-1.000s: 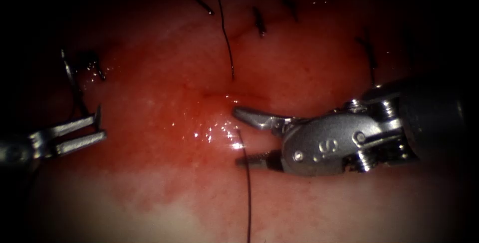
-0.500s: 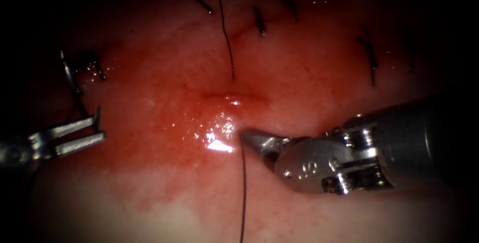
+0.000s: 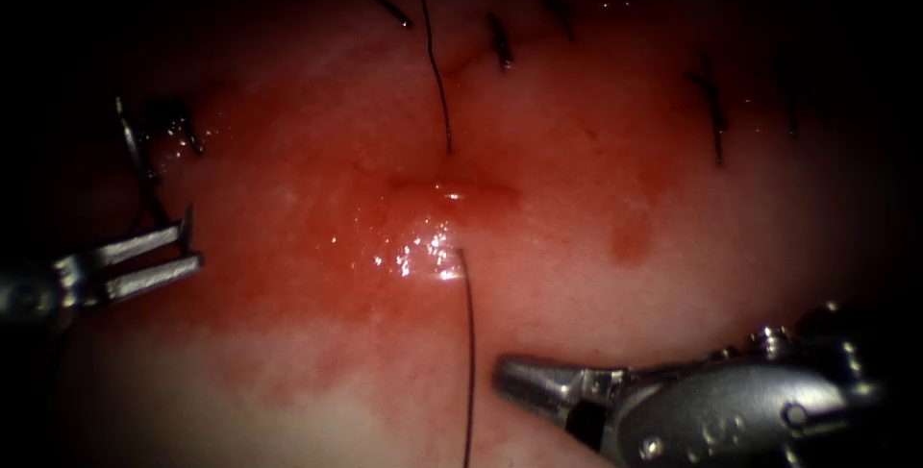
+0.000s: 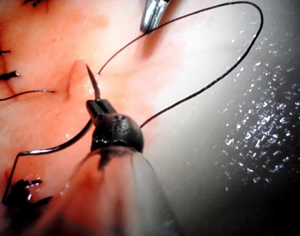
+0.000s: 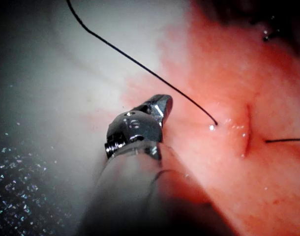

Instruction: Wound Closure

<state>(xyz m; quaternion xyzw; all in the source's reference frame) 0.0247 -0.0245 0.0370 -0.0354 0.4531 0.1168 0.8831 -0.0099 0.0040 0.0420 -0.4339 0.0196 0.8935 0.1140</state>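
Endoscope view, nearest first: what's the right tool (image 3: 510,378) got? (Kim)

Nothing. Jaws look closed and empty, low on the tissue (image 3: 673,314), below and right of the cut (image 3: 452,187), not touching the thread (image 3: 469,353). (Lee)

Thread next? (Kim)

One run comes out of the tissue just below the cut, by the wet red fluid (image 3: 413,255), and drops toward the near edge. A second run leaves just above the cut and goes up and away. So thread crosses under the cut. (Lee)

Left tool (image 3: 190,245)? (Kim)

Well left of the cut, jaws clamped on the needle (image 4: 92,83) close to its point end. Needle is clear of the tissue. (Lee)

Farthest back? (Kim)

Stitches (image 3: 500,45) with short cut ends, in a row across the far tissue. (Lee)

Progress? (Kim)

My read: far stitches done. This cut has thread through both edges, no knot visible. Tying and trimming are left. (Lee)

Needle pointing? (Kim)

Left wrist view: a short sharp point sticks out past the jaws, toward the cut, free in air. The long curved body sweeps back on the other side of the jaws. In the endoscope view its long axis runs roughly up-down, as far as I can tell. (Lee)
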